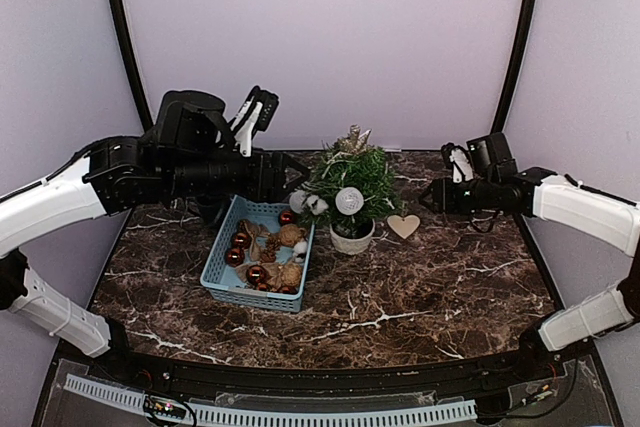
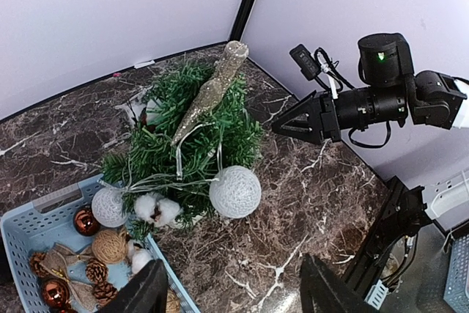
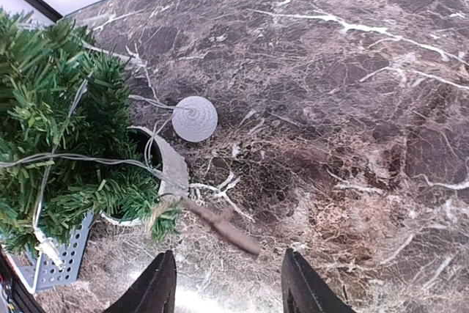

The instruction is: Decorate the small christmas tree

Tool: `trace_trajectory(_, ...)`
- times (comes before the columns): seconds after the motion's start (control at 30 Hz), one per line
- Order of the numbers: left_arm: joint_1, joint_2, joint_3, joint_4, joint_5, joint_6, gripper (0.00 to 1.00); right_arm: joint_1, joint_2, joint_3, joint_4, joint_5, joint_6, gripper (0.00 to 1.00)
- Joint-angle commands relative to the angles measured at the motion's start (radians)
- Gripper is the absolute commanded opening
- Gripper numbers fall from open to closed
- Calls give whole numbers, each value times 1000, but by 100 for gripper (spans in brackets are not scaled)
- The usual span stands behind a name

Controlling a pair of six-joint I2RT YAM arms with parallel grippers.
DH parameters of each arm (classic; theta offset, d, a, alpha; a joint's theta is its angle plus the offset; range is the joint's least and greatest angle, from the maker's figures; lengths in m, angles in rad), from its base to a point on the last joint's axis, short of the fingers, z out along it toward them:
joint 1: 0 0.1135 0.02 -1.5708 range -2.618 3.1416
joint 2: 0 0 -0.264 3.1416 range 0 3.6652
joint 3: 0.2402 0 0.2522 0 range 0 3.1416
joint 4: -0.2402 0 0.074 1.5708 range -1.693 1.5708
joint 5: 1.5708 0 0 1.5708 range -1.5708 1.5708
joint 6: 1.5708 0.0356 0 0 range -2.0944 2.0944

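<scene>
Both sets of jaws stand parted with nothing between them. Your left gripper (image 2: 234,276) is partly open and your right gripper (image 3: 229,269) is roughly half open.

The light-blue slotted plastic basket (image 1: 222,265) sits left of centre on the dark marble table (image 1: 430,287). It holds red glossy baubles (image 1: 240,241) and pine cones. Just right of it, the small bushy green christmas tree (image 1: 352,175) stands upright mid-table in its round white pot (image 1: 352,239). A silver glitter ball (image 1: 349,200) is already hung on it. A flat pale wooden heart (image 1: 403,226) hangs from the tree beside the pot.

I'd judge the tree light and top-heavy, so a finger pushed into the branches could tip it. The thin hanging strings could also snag an open finger and drag ornaments off.

Your left arm reaches level across the basket's far end, with its fingers at the tree's left side. Your right arm stretches in level from the right and stops short of the branches, above the heart.
</scene>
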Motion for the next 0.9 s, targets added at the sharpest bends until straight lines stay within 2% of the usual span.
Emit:
trace_trajectory(0.0,12,-47,-17,-22,-23,-23,67,-5,-51,-6,-23,35,14,53)
trace_trajectory(0.1,24,-59,-27,-38,-25,-38,71,-5,-72,-8,-29,40,22,54)
trace_trajectory(0.27,50,-75,-50,-58,-11,-74,72,-5,-98,-3,-40,44,31,55)
trace_trajectory(0.53,135,-84,-101,-96,35,-135,67,-6,-185,3,-47,56,50,56)
trace_trajectory(0.87,262,-89,-276,-35,133,-167,67,-5,-348,-11,-52,133,84,59)
